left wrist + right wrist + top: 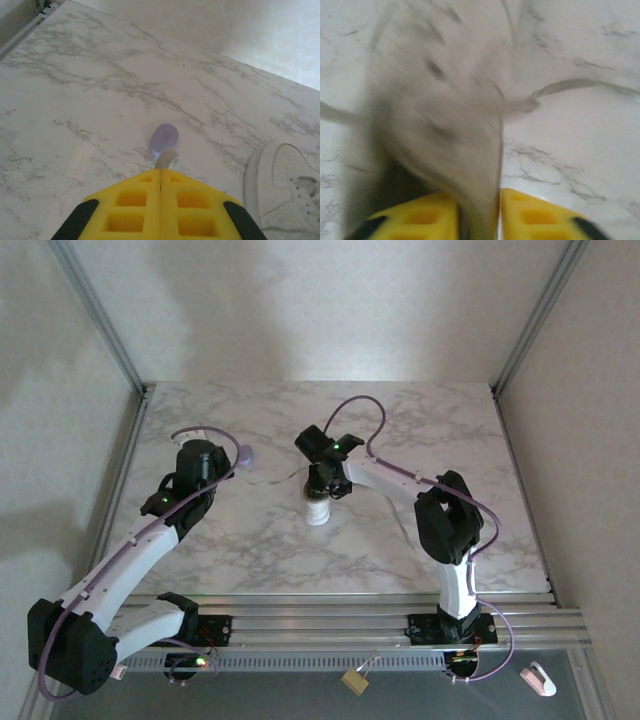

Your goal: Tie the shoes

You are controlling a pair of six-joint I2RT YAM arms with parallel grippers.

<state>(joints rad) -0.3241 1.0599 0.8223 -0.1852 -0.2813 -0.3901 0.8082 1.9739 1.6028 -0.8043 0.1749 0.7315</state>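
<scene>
White sneaker [318, 508] stood near the middle of the marble surface [470, 440], under the right tool [321, 490].

In the right wrist view the sneaker was blurred. Its edge was between the two yellow fingers [415, 215], which were partly apart; I could not tell if they pressed on it. One lace [570, 86] lay loose on the surface beside it. The left tool [160, 172] was fully closed, left of the sneaker and apart from it, with a small round purple object [164, 139] just ahead of its tip.
</scene>
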